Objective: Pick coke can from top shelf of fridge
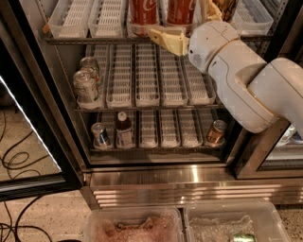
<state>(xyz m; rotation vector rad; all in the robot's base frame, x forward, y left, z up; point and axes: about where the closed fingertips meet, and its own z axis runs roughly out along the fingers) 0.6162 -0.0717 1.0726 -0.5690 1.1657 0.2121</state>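
Two red coke cans stand side by side on the top shelf of the fridge, one on the left and one on the right; their tops are cut off by the frame edge. My gripper reaches in from the right at shelf height and is open. One tan finger lies just below and in front of the two cans. The other finger rises to the right of the right can. The right can sits between them, not clamped. A tan-gold can shows behind the wrist.
The middle rack holds two silver cans at the left. The bottom rack holds a silver can, a brown bottle and an orange can. The open glass door stands at the left. Two clear bins sit on the floor in front.
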